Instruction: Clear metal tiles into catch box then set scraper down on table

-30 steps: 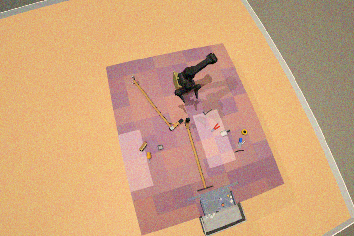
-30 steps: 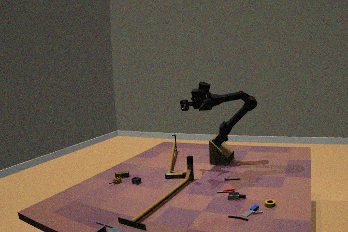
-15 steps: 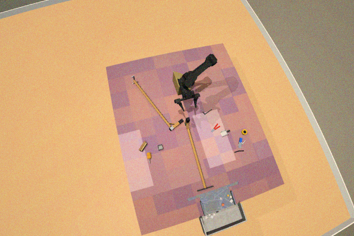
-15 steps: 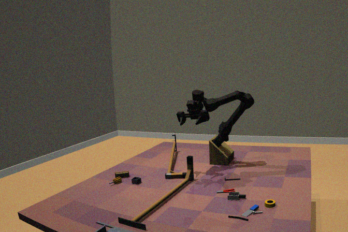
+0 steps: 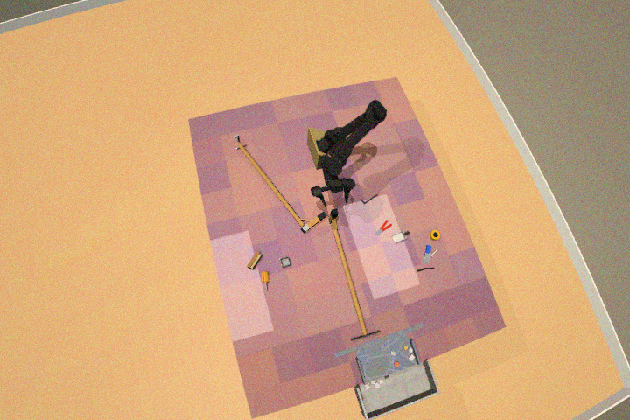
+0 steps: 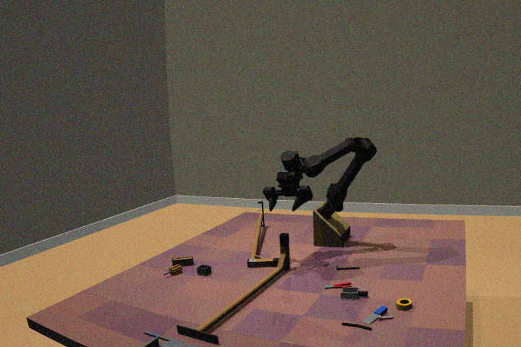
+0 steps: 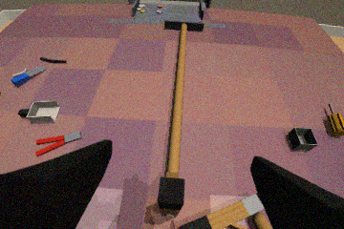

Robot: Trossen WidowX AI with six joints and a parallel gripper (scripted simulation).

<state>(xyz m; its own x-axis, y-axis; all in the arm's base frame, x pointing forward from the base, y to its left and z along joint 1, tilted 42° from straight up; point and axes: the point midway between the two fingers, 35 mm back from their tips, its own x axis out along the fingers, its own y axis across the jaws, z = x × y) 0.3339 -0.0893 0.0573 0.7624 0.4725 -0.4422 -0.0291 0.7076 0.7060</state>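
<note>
The long scraper (image 5: 346, 269) (image 6: 244, 298) (image 7: 178, 105) lies on the table, its black upright grip near the arm and its dark blade just before the steel bench plate (image 5: 373, 367) (image 7: 184, 15). An orange tile (image 5: 396, 364) (image 7: 160, 6) and several pale or yellow tiles are on the plate, mostly toward one side. Several pale tiles (image 5: 376, 384) lie at the near edge of the catch box (image 5: 397, 392), beyond the plate. My gripper (image 5: 336, 204) (image 6: 284, 210) (image 7: 182, 155) is open and empty, pointing down above and slightly behind the scraper's grip.
A second long wooden tool (image 5: 271, 184) (image 6: 257, 239) lies close beside the grip. Red-handled pliers (image 5: 385, 226) (image 7: 51, 141), a small grey pan (image 5: 399, 237) (image 7: 44, 113) and yellow tape (image 5: 435, 234) (image 6: 404, 303) lie on one side; a dark square box (image 5: 285, 262) (image 7: 302, 139) lies on the other.
</note>
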